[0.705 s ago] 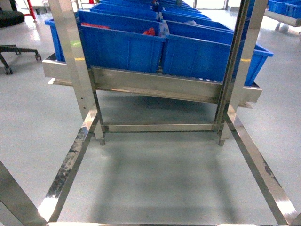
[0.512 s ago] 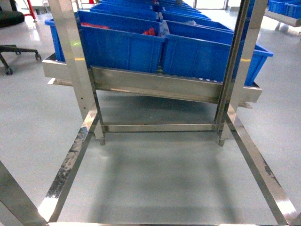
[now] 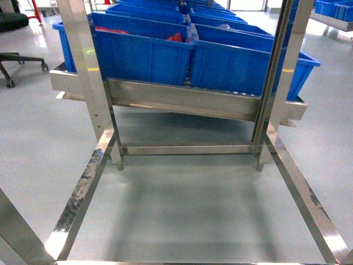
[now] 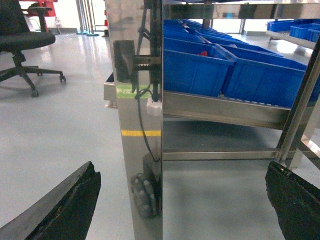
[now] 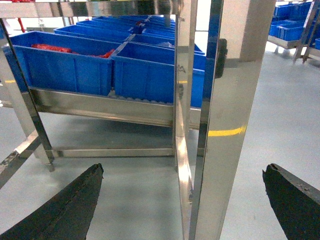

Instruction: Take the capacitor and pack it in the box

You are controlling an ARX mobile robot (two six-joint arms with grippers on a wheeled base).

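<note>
The box is out of view in every camera, and I cannot make out a capacitor. Neither gripper shows in the head view. In the left wrist view my left gripper (image 4: 181, 165) is open, its dark fingers (image 4: 75, 200) spread wide on either side of a shiny steel post (image 4: 135, 125), with nothing held. In the right wrist view my right gripper (image 5: 183, 166) is also open and holds nothing, and another steel upright (image 5: 225, 130) stands between its fingers (image 5: 75, 200).
A steel rack (image 3: 182, 99) carries rows of blue bins (image 3: 143, 52) on a sloped shelf, and some bins hold red items (image 3: 175, 37). Rack uprights (image 3: 88, 72) and floor rails (image 3: 83, 193) frame grey floor. An office chair (image 4: 25, 40) stands at the far left.
</note>
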